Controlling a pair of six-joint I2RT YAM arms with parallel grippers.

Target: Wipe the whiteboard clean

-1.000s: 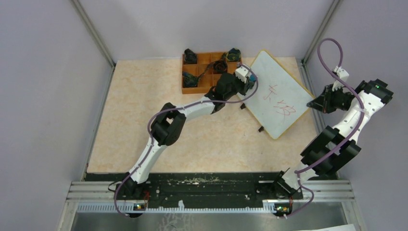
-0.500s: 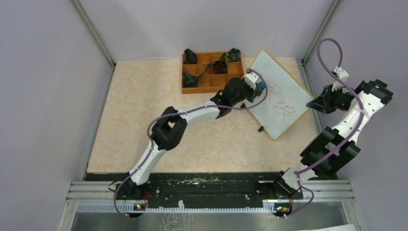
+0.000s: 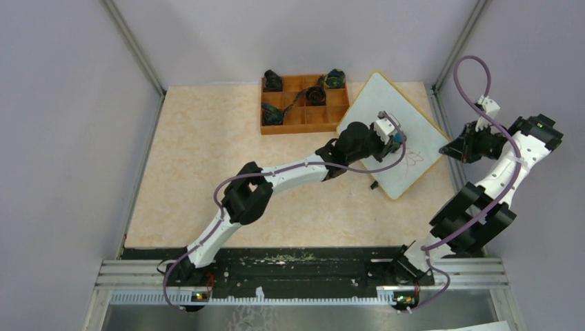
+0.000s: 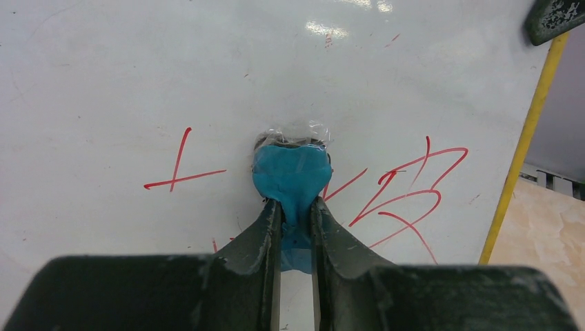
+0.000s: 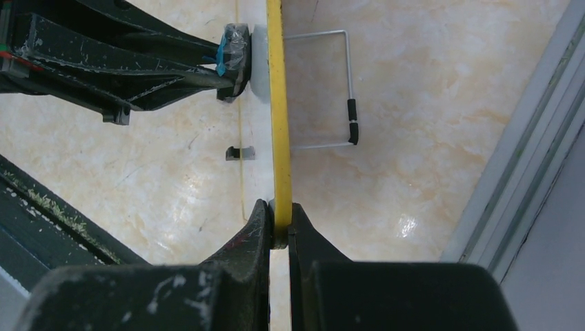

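From above we see the whiteboard (image 3: 386, 96) at the desk's (image 3: 207, 152) far right. The left hand (image 3: 399, 140) covers part of its red marks (image 3: 412, 157), and the right hand (image 3: 452, 148) at its edge is too dark to read. Our left wrist view shows the left hand clamped on a blue pad (image 4: 290, 172) pressed to the board, its lower end hidden between the fingers (image 4: 255, 234). Our right wrist view shows the right hand pinching the yellow frame (image 5: 277, 103), seen edge-on.

We're looking into a robot lab cell here: plain grey panels (image 3: 62, 138) and aluminium posts (image 3: 134, 45) are boxing in a beige table (image 3: 193, 152). The left arm (image 3: 290, 171) and right arm (image 3: 507, 169) are sitting bolted to a metal rail (image 3: 303, 274) at its near edge, purple cables (image 3: 472, 58) looping off them.
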